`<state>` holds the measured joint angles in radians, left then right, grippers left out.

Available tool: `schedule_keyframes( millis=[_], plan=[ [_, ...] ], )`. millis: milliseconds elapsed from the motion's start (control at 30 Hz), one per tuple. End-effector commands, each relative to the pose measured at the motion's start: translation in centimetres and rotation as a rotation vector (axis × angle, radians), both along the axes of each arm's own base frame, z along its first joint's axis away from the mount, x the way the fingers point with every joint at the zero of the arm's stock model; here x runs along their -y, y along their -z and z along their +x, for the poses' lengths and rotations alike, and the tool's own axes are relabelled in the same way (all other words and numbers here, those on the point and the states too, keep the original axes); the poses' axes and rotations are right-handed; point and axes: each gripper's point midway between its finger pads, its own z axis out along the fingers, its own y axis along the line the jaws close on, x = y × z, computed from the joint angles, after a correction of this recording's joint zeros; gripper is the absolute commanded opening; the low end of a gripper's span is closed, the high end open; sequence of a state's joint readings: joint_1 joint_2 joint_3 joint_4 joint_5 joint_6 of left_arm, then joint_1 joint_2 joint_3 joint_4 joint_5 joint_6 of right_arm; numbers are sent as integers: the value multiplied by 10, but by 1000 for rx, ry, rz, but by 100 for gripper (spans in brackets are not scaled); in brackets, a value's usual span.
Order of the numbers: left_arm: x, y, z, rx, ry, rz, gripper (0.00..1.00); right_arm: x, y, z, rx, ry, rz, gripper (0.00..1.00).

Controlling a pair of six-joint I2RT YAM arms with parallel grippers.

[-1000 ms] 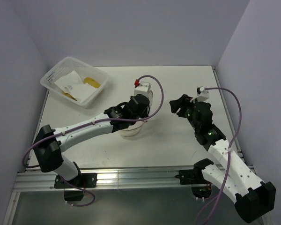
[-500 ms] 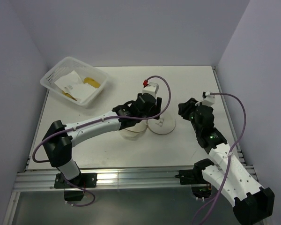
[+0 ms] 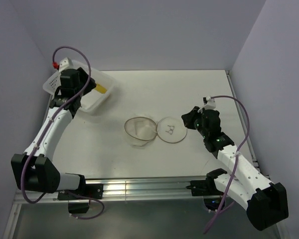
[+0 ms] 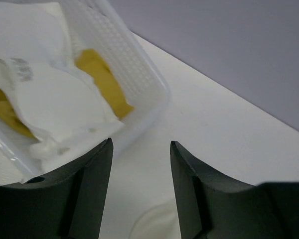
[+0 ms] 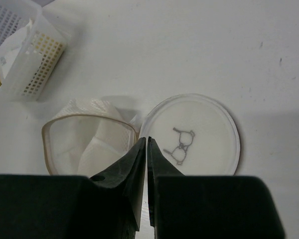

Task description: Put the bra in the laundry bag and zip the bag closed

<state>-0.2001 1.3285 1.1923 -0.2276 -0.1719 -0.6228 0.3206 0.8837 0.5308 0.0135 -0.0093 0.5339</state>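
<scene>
The laundry bag (image 3: 140, 128) lies open at mid-table, its tan hoop rim (image 5: 84, 118) facing up. Its round flap lid (image 3: 172, 130) lies flat to the right, with the black mark (image 5: 182, 145) showing. White and yellow cloth (image 4: 65, 99) fills the basket; I cannot tell which piece is the bra. My left gripper (image 3: 75, 97) (image 4: 139, 144) hangs open and empty above the basket. My right gripper (image 3: 185, 119) (image 5: 147, 139) is shut on nothing, just right of the lid and apart from it.
The white perforated basket (image 3: 105, 79) (image 4: 129, 55) stands at the table's far left corner. Purple walls close in the back and both sides. A metal rail runs along the near edge (image 3: 139, 188) between the arm bases.
My left arm left the bag, swung far left to the basket and opened. The lid now lies flat beside the open bag. My right gripper shut and shifted slightly.
</scene>
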Motion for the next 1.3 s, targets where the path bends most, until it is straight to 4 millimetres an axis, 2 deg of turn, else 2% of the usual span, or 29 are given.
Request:
schedule_keyframes(
  millis=[0, 33, 100, 133, 167, 200, 233, 267, 300, 333, 367, 400, 433, 633, 733, 1033, 1167, 1233, 1267],
  plan=[
    [-54, 16, 19, -55, -160, 24, 56, -11, -12, 2, 61, -51, 36, 11],
    [-68, 38, 28, -109, -211, 45, 55, -12, -12, 2, 62, -57, 38, 11],
    [-101, 46, 40, -140, -316, 85, 53, -14, -11, 3, 55, -64, 39, 12],
    [-109, 69, 50, -198, -327, 106, 53, -16, -11, 3, 54, -74, 39, 12],
    [-115, 63, 58, -192, -338, 118, 53, -18, -11, 2, 55, -85, 45, 13],
    [-127, 70, 62, -221, -356, 129, 53, -19, -10, 2, 53, -91, 47, 13],
    [-133, 89, 69, -267, -361, 148, 53, -20, -11, 1, 53, -96, 50, 13],
    [-137, 81, 77, -257, -361, 173, 53, -21, -11, 1, 55, -103, 53, 14],
    [-141, 86, 81, -275, -361, 194, 53, -22, -11, 1, 55, -106, 54, 14],
    [-146, 104, 87, -320, -370, 231, 54, -24, -11, 0, 54, -112, 56, 14],
    [-150, 98, 94, -315, -373, 261, 54, -24, -12, 1, 57, -112, 57, 15],
    [-156, 104, 97, -335, -388, 281, 54, -25, -10, 0, 54, -116, 53, 15],
    [-160, 123, 98, -387, -392, 298, 54, -25, -10, 1, 49, -116, 52, 15],
    [-166, 142, 114, -425, -376, 319, 60, -29, -7, 1, 40, -128, 50, 16],
    [-167, 141, 123, -420, -364, 329, 59, -32, -3, 2, 28, -137, 46, 17],
    [-161, 175, 131, -497, -317, 318, 60, -36, -1, 2, 23, -147, 32, 17],
    [-156, 186, 134, -515, -300, 297, 64, -38, 0, 1, 18, -158, 29, 17],
    [-152, 188, 137, -507, -280, 280, 61, -39, 1, 1, 15, -159, 25, 17],
    [-151, 188, 138, -502, -277, 273, 54, -40, 1, 1, 16, -162, 25, 17]
  ],
)
